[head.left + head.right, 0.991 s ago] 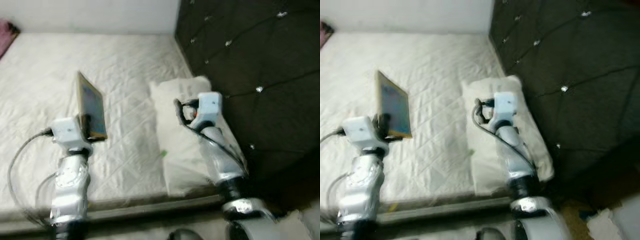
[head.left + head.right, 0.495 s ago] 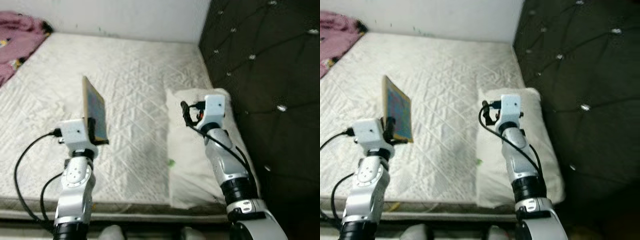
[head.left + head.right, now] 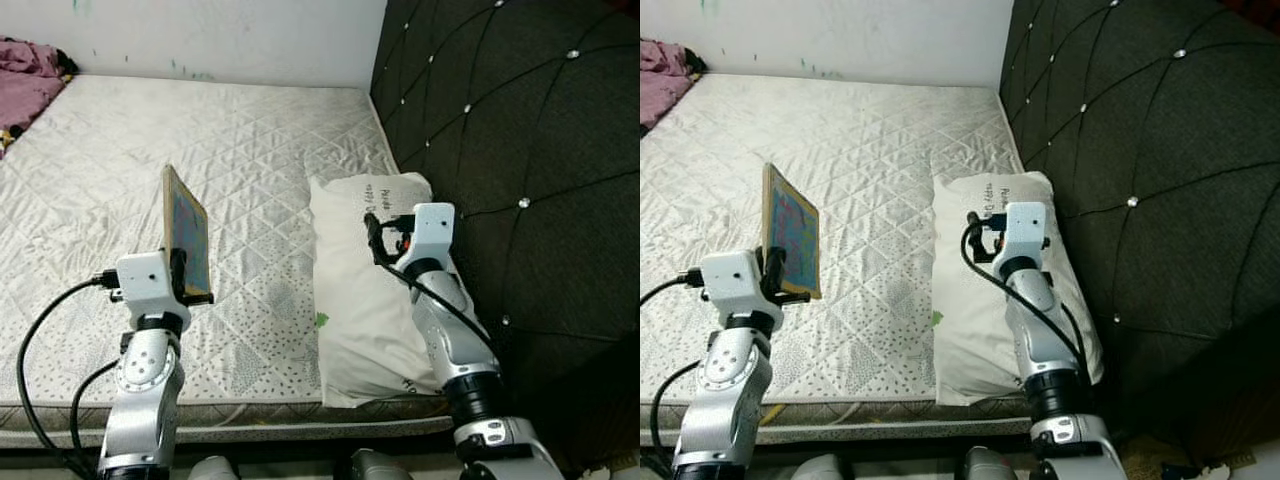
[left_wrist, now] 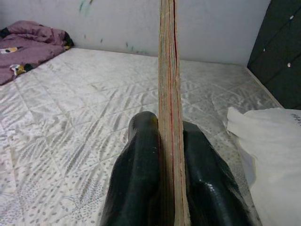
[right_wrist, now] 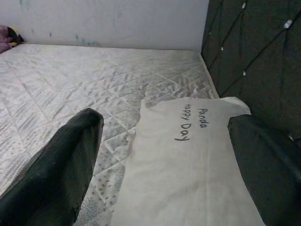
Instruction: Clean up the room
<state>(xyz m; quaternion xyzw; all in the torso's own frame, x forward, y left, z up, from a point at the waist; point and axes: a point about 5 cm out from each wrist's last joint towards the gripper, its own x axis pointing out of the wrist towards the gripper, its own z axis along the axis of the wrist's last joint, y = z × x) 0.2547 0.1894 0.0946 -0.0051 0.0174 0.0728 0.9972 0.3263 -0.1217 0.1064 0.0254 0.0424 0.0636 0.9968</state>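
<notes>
The left gripper (image 4: 165,155) pinches a thin, stiff, colourful book (image 3: 186,232) upright by its lower edge above the white quilted mattress (image 3: 250,150), probably light but apt to pivot, while the right gripper (image 5: 164,155), fingers spread, hovers over the white pillow (image 3: 365,300).

L gripper (image 4: 164,188) clamped (upright); R gripper (image 5: 164,155) spread.

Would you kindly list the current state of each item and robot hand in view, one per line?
Book: upright on edge, clamped above the mattress.
Left hand: shut on the book.
Right hand: open, holding nothing, above the pillow.
Pillow: lying flat on the mattress beside the headboard, printed side up.
Mattress: bare, quilted.
Pink bedding: crumpled at the mattress's far corner.
</notes>
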